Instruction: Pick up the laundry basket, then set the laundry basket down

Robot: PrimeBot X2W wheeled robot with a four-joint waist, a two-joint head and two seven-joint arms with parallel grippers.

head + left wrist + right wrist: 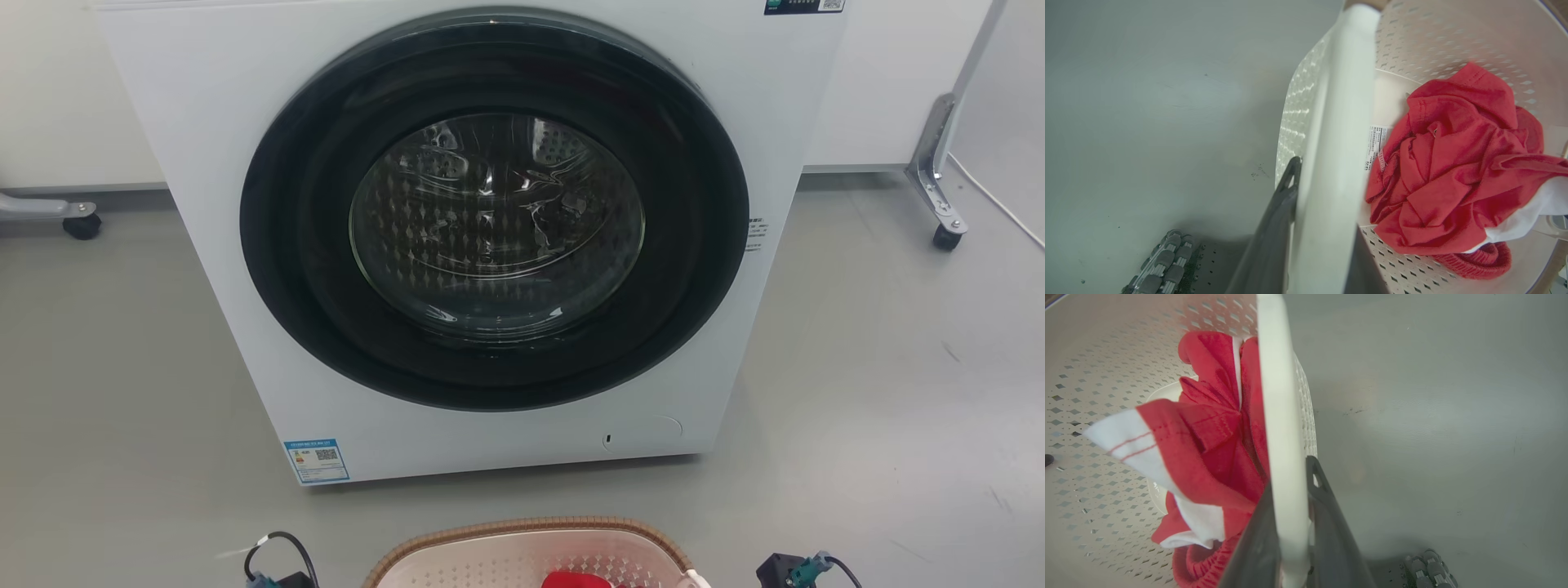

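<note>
Now: hold secured; whether lifted yet, cannot tell.
Hands: left gripper (1325, 192) and right gripper (1290, 490) each clamp a white handle (1339, 102).
Load: basket (490, 559) with red clothes (1453, 171), low before the washer (204, 163).
Next: likely both arms moving together, level, so nothing tips.

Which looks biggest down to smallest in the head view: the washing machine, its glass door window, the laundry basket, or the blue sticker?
Largest first:
washing machine
glass door window
laundry basket, partly cut off by the frame and nearest the camera, so unsure
blue sticker
</note>
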